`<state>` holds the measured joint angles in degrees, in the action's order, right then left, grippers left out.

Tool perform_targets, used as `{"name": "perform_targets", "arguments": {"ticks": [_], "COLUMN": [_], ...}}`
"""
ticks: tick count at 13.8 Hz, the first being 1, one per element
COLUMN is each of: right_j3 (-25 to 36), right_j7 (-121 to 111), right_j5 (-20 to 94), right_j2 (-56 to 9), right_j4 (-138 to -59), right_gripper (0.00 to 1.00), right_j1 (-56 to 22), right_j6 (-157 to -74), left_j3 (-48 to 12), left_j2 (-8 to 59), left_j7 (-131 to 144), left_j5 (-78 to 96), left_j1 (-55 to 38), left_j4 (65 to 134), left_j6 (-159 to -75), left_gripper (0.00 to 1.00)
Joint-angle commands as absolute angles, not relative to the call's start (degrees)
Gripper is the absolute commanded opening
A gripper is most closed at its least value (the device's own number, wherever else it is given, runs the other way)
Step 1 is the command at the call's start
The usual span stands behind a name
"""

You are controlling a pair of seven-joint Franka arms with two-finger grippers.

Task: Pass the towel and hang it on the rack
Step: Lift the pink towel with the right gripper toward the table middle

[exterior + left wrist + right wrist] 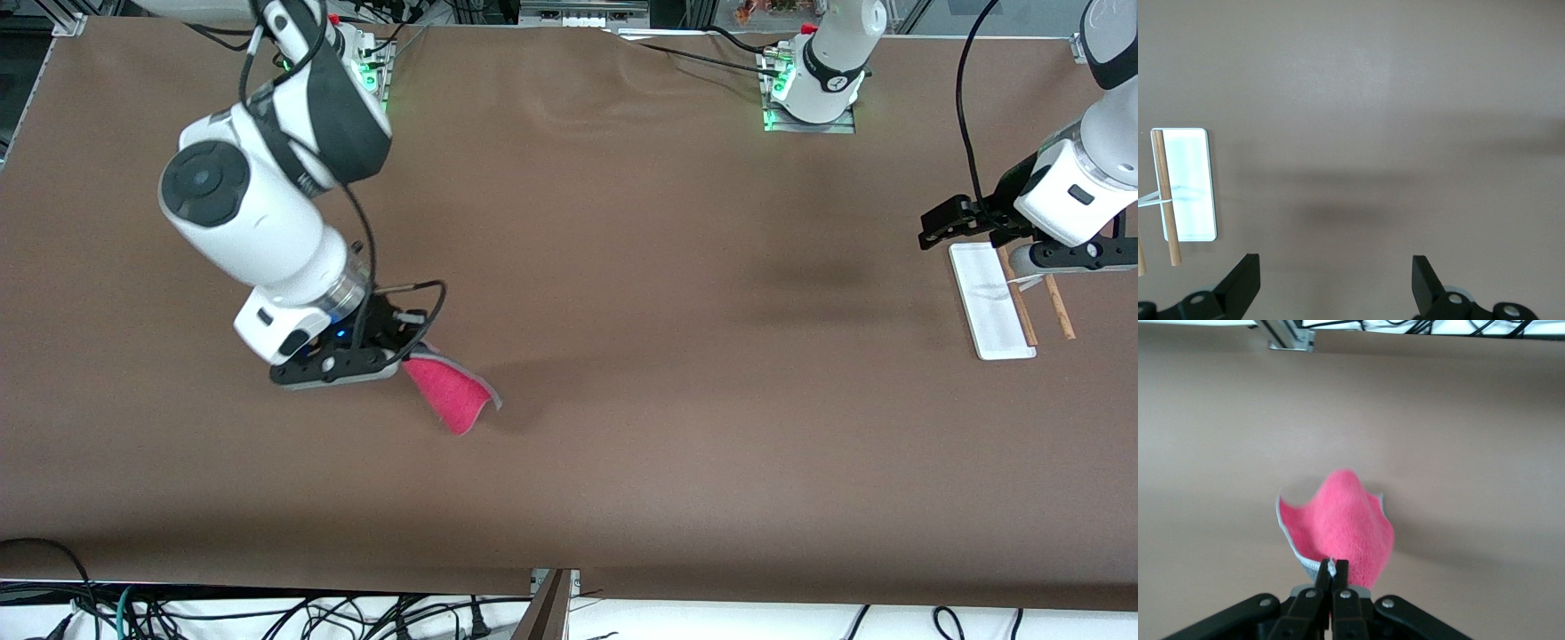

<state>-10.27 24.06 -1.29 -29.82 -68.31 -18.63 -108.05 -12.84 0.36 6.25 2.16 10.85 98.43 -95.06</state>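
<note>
The towel (449, 393) hangs nearest the front camera, toward the right arm's end of the worktop (622, 356), its bright pink face showing and a thin grey edging along one side. The right gripper (404, 348) has its fingers (1340, 577) pressed tight together on one edge of the towel, pinching the cloth so that the rest droops and curls from the grip over the brown surface; in the right wrist view the pink cloth (1341, 527) bulges out past the clamped fingertips, with a grey rim at its side. Farther from the front camera, at the left arm's end, the rack (996, 302) stands on the worktop, its flat white base beside two thin brown rods. The left gripper (951, 227) waits in the air just beside the rack, jaws spread wide and holding nothing, its two dark fingers (1245, 283) well apart over bare worktop.
</note>
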Motion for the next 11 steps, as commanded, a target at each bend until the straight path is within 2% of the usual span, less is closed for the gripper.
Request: {"name": "perform_targets", "arguments": {"ticks": [1,6,11], "right_j3": [-9.84,-9.84,-10.81], "right_j7": [31.7,38.58,46.22], "right_j5": [-0.7,-0.53,-0.62], "right_j2": [-30.06,-30.15,-31.73], "right_j4": [-65.66,-63.28,-63.11], "right_gripper": [0.0,0.0,0.0], "right_j1": [-23.01,-29.96,-35.24], "right_j6": [-106.87,-107.57,-113.11], "left_j3": [-12.92,-12.83,-12.83], "left_j2": [1.66,4.48,5.18], "left_j7": [5.8,5.89,5.89], "left_j5": [2.2,1.32,1.49], "left_j1": [10.46,10.46,10.55], "left_j4": [95.81,92.12,91.23], "left_j6": [-94.84,-94.49,-93.87], "left_gripper": [1.0,1.0,1.0]}}
